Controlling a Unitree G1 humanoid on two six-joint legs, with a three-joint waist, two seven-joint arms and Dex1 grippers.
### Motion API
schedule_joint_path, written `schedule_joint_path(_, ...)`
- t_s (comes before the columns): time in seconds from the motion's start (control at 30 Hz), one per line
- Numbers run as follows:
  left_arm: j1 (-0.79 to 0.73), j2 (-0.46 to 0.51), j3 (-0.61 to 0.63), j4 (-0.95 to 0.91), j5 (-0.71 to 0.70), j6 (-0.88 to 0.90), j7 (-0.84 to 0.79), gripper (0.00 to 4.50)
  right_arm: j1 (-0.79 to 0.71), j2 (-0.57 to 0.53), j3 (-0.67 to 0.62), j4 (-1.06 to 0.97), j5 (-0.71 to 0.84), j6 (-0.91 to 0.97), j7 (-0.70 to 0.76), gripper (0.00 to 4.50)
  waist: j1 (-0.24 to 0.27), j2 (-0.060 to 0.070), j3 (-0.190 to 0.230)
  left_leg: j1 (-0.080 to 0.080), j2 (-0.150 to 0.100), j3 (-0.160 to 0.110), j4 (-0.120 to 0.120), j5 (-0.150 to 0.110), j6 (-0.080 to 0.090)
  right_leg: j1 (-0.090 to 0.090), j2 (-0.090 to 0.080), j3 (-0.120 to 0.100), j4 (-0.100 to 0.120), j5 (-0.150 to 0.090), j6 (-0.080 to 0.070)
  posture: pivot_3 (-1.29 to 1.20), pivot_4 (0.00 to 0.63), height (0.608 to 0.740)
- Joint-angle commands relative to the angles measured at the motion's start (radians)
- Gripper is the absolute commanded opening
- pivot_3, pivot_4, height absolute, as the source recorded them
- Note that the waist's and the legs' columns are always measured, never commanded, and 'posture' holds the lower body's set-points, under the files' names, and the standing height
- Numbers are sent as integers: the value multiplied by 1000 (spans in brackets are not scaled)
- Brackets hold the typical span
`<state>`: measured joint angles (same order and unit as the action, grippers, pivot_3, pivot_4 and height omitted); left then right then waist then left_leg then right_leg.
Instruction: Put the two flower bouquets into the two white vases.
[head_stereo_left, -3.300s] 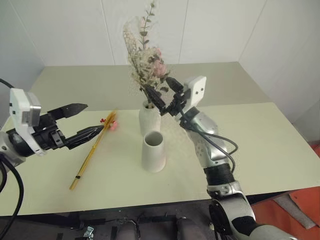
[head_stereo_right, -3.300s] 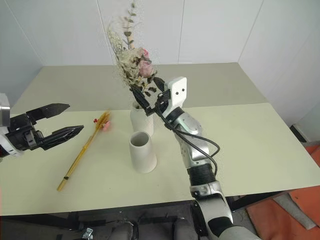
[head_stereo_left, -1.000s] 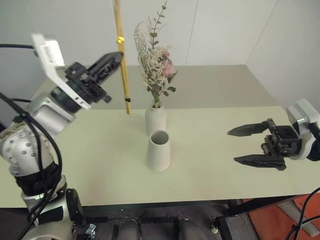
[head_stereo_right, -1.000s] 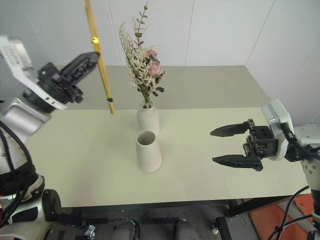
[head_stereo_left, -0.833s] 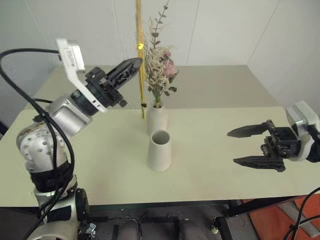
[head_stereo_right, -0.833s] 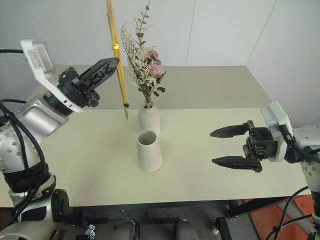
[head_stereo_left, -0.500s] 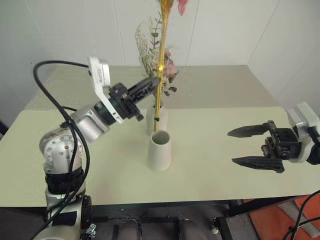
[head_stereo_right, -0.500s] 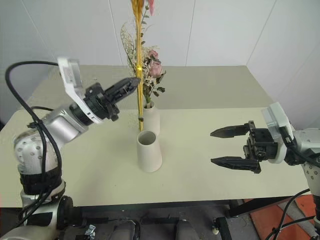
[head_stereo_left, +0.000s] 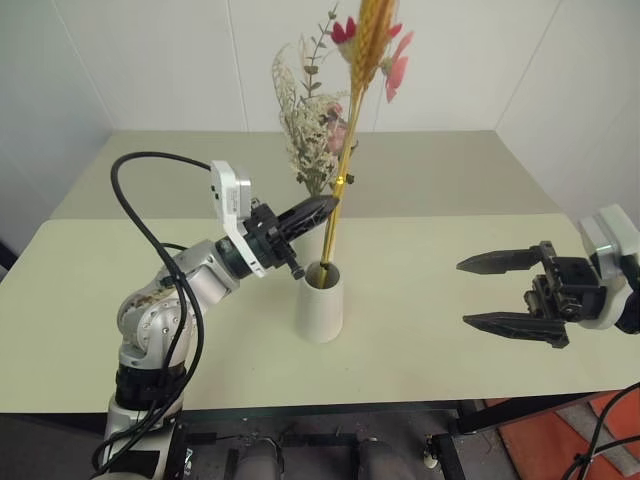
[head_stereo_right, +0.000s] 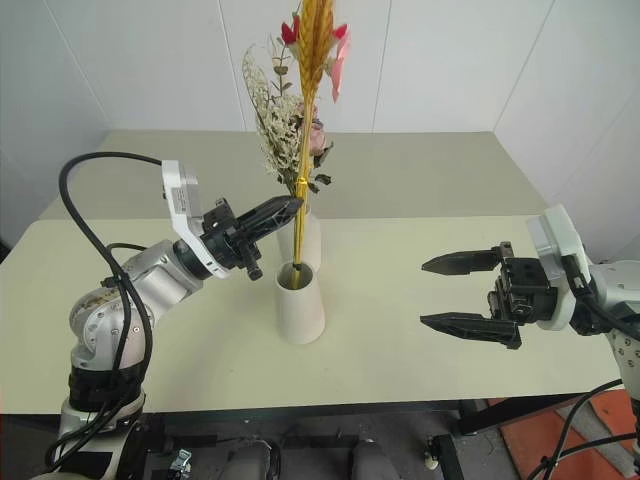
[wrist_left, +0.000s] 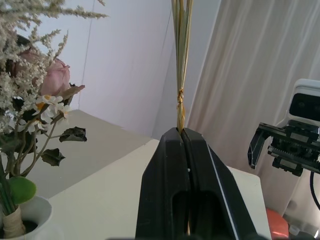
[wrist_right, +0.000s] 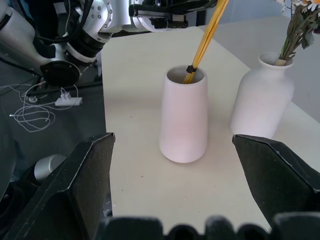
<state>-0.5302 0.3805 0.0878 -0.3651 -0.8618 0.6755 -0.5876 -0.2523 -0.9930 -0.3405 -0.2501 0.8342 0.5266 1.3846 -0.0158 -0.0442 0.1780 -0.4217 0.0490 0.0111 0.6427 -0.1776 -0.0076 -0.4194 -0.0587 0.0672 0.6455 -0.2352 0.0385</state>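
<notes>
My left gripper (head_stereo_left: 326, 207) is shut on the stems of the slim golden wheat bouquet (head_stereo_left: 368, 45), just above the cone vase (head_stereo_left: 320, 306). The stems (wrist_right: 204, 42) slant down and their lower ends sit inside that vase's wide mouth. The left wrist view shows the black fingers (wrist_left: 182, 165) pressed together around the stems. Behind the cone vase, the bottle-shaped vase (wrist_right: 262, 97) holds the bushy pink bouquet (head_stereo_left: 312, 120) upright. My right gripper (head_stereo_left: 463, 292) hovers open and holding nothing, off to the right of both vases.
The pale green table (head_stereo_left: 450, 185) stretches wide around the two vases, with its front edge near me. White walls close off the back. Cables and dark floor (wrist_right: 35, 105) lie beyond the table's side.
The left gripper has moved to the right with the wheat bouquet. The stem ends went from hanging beside the bottle vase into the cone vase's mouth. The right gripper moved away from the bottle vase, out to the right.
</notes>
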Motion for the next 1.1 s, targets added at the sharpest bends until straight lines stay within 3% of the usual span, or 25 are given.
schedule_joint_path(0.03,37,32,-11,-46,26,-15,-24,32,3,-9,-46,-31,23,2,-10,4500,0,0,0,0,0,0,0,0,0,0,0,0,0,0,0,0,150,740)
schedule_joint_path(0.2,104,75,-10,-72,37,-11,-52,32,2,-7,-42,-32,23,-1,-19,4500,1,0,0,0,0,0,0,0,0,0,0,0,0,-1,1,0,150,740)
schedule_joint_path(0.23,113,94,-12,-76,32,6,-62,216,-1,-5,-38,-30,22,-1,-20,4500,1,0,0,0,0,0,0,0,0,0,0,0,0,-1,2,0,150,740)
schedule_joint_path(0.5,206,197,68,-124,-34,64,-76,2573,-13,2,-23,-16,12,-10,-24,4500,-2,0,0,0,0,0,0,0,0,-1,0,0,0,-2,3,0,150,740)
schedule_joint_path(0.7,405,378,254,-170,-34,42,-176,4431,-1,2,-20,-4,4,-16,-9,4500,-4,0,0,0,1,1,-1,0,0,-2,0,0,0,-2,2,0,150,740)
schedule_joint_path(0.87,522,518,462,-99,-28,-1,-327,4478,9,-1,-14,25,-15,-24,11,4500,2,0,0,0,1,1,-1,0,0,-2,0,0,-1,-5,-1,0,150,740)
schedule_joint_path(1.1,540,635,592,17,-4,-49,-496,4478,-19,5,7,84,-52,-39,15,4500,2,1,0,-1,2,2,-1,0,0,-3,-1,0,-2,-7,-4,0,150,740)
